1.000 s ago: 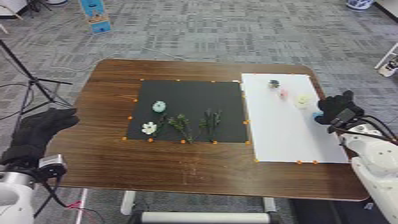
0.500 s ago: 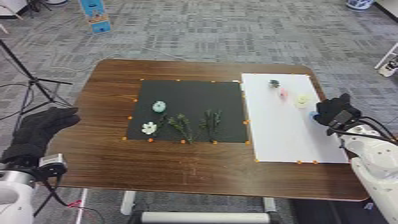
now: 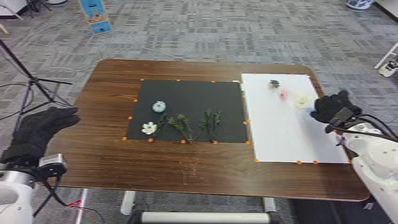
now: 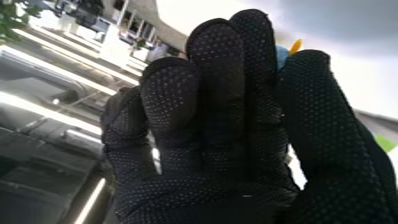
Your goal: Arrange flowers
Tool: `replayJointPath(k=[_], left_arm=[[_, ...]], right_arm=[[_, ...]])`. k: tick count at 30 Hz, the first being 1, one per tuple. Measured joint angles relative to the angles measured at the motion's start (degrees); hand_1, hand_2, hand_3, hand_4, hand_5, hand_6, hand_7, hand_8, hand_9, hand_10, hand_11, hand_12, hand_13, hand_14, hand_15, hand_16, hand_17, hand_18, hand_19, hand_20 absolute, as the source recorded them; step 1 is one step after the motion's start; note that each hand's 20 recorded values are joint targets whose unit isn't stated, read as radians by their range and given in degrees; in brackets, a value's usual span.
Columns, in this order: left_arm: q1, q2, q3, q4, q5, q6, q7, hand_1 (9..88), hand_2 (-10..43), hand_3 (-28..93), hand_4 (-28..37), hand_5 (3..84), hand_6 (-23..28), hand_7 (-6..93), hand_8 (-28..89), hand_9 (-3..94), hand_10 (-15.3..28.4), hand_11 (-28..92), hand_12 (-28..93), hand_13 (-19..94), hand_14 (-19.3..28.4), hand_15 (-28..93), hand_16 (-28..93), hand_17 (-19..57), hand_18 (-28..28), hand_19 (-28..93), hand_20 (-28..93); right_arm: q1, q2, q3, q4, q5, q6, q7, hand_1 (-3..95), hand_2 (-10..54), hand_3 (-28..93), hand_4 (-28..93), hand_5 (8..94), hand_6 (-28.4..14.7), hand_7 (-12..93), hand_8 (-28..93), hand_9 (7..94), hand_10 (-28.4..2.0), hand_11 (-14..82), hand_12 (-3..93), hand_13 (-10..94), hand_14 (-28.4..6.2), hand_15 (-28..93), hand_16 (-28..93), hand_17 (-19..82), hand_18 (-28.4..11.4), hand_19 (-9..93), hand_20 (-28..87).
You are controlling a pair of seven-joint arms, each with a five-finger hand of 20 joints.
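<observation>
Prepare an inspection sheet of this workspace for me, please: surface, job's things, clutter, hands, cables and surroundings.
Surface: brown wooden table, with a black mat and, right of it, a white sheet.
Job's things: light-blue flower, white flower and green stems on the mat; pink flower, pale yellow flower and small dark item on the sheet; blue item at the right hand.
Clutter: nothing seen.
Hands: left hand by the table's left edge, open; right hand at the sheet's right edge.
Cables: black ones along both arms.
Surroundings: grey carpet, black stand at left.
</observation>
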Motion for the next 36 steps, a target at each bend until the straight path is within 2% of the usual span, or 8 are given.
replayJointPath(k=[7,10,12,16,17,28,36], left_arm=[[0.45,-0.04,-0.78,-0.08,-0.02,0.0,0.0,24.4,16.1,69,-28.3,55.7,3.3,18.5,-7,54.4,13.1,26,18,42,16.2,25,3,6.9,12.0,9,21],[0.92,-0.04,-1.58,-0.08,-0.59,0.17,0.02,24.4,16.1,69,-28.3,55.7,3.3,18.5,-7,54.3,13.1,26,18,42,16.1,25,4,6.9,12.0,9,21],[1.23,0.01,-2.15,-0.08,-1.62,0.55,0.12,24.4,16.2,69,-28.3,55.7,3.3,18.5,-7,54.4,13.1,26,18,42,16.2,26,4,7.0,12.0,9,21],[1.41,0.38,-2.58,0.16,-5.24,2.24,0.62,24.4,16.4,69,-28.3,55.8,3.1,18.7,-7,54.5,12.9,26,18,42,16.2,26,3,7.0,12.0,9,21],[1.4,0.5,-2.59,0.25,-5.7,2.55,0.68,24.4,16.5,69,-28.3,55.8,3.2,18.7,-7,54.5,12.9,26,18,42,16.2,26,3,7.1,12.0,9,21],[1.13,1.1,-2.4,0.59,-5.45,2.83,0.64,24.3,16.9,69,-28.3,55.6,3.0,18.8,-8,54.3,13.0,26,17,42,16.1,26,3,7.1,12.0,9,21],[0.69,1.42,-2.15,0.67,-5.34,2.79,0.58,24.5,17.3,69,-28.3,55.3,3.0,18.9,-8,54.0,12.9,26,17,42,16.0,26,3,7.2,12.0,9,21]], right_arm=[[-2.42,3.73,2.35,-6.98,2.24,-0.18,1.3,50.1,6.3,56,-24,75.4,1.5,31,9,82.6,-11.7,38.0,29.7,67,-14.3,64,40,29,-23.6,76,65],[-4.25,6.05,3.64,-10.81,5.54,-0.14,2.0,50.2,6.2,56,-24,75.6,1.4,31,9,82.6,-11.7,37.9,29.7,67,-14.3,64,40,29,-23.6,76,65],[-4.89,7.82,3.44,-13.12,8.31,0.17,2.32,50.1,6.1,56,-24,75.7,1.4,31,9,82.7,-11.7,37.8,29.7,67,-14.3,64,40,29,-23.6,76,66],[-2.84,10.6,-0.96,-16.27,13.08,0.98,2.9,50.4,6.1,56,-24,75.8,1.4,31,9,82.8,-11.7,37.7,29.6,67,-14.3,64,40,29,-23.6,76,65],[-1.36,11.02,-3.06,-16.73,14.3,0.99,3.01,50.5,6.1,55,-24,75.8,1.4,31,9,82.8,-11.7,37.7,29.7,67,-14.3,64,40,29,-23.6,76,65],[19.93,9.42,-27.09,-18.5,22.03,-0.76,2.45,50.8,5.9,55,-24,76.1,1.4,30,10,83.0,-11.7,37.1,29.7,67,-14.1,64,40,29,-23.5,76,65],[31.18,1.82,-38.88,-15.45,23.27,-2.78,0.84,51.0,5.9,55,-24,76.2,1.4,30,10,83.2,-11.7,36.6,29.6,67,-14.1,63,40,29,-23.5,76,65]])
